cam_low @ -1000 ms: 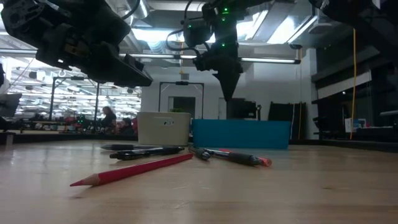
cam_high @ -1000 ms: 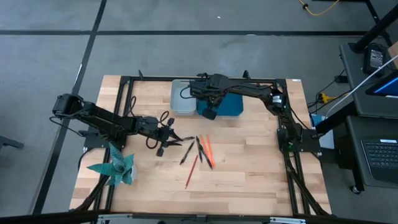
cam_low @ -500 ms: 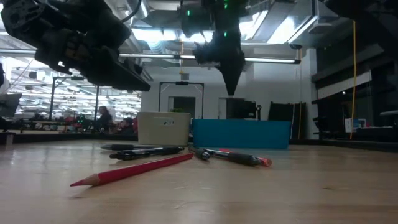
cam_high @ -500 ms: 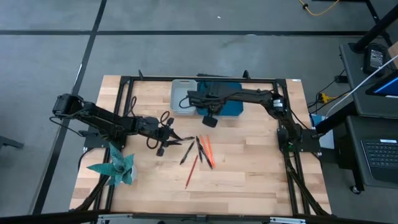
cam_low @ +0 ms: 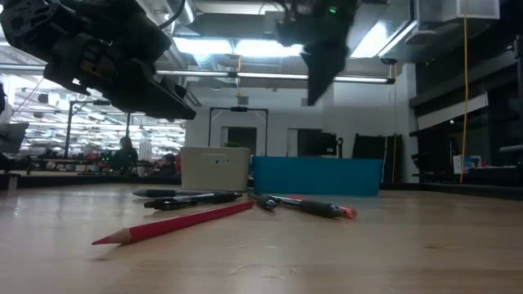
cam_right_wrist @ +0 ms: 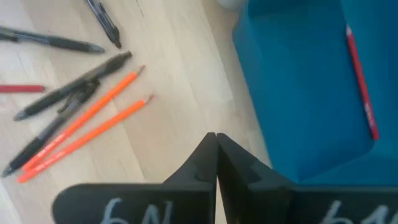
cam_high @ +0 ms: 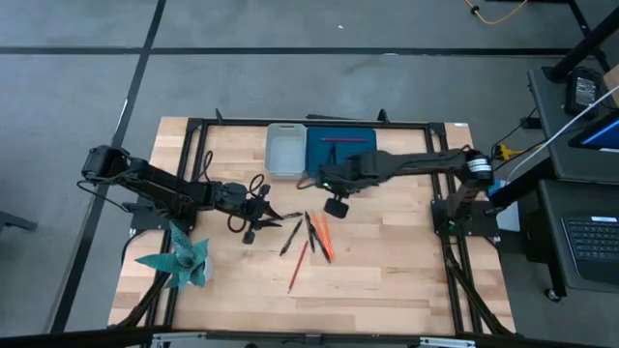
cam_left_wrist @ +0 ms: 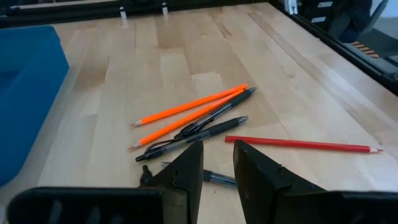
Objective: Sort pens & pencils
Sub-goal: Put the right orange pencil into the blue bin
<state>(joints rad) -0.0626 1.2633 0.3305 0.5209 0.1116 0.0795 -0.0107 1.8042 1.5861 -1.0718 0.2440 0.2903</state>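
From above, the wooden table [cam_high: 387, 261] carries a grey tray [cam_high: 284, 150] and a blue tray [cam_high: 340, 153] side by side at its far edge. One red pencil [cam_high: 342, 141] lies inside the blue tray. The right gripper [cam_high: 336, 206] is just in front of the blue tray, over bare wood, and its fingers are closed with nothing between them. The left gripper [cam_high: 271, 217] is left of the pile in the middle of the table; its fingers stand a little apart and hold nothing. In the pile, black pens [cam_high: 309, 230] lie crossed with orange pencils [cam_high: 323, 232], and one red pencil [cam_high: 298, 266] lies nearer, a bit apart. A teal paper shape [cam_high: 180, 259] sits at the near left.

From table height, the red pencil [cam_low: 176, 223] lies nearest, with the pens [cam_low: 192, 197] behind it and both trays [cam_low: 315, 175] farther back. Both grippers hang above the table.

The left wrist camera shows its two fingers [cam_left_wrist: 186, 174] with a narrow gap, just before a pen, with two orange pencils [cam_left_wrist: 193, 111] and the red one [cam_left_wrist: 303, 144] beyond.

The right wrist camera shows its fingers [cam_right_wrist: 199, 165] pressed together, above the wood beside the blue tray, where the red pencil [cam_right_wrist: 360, 81] lies.
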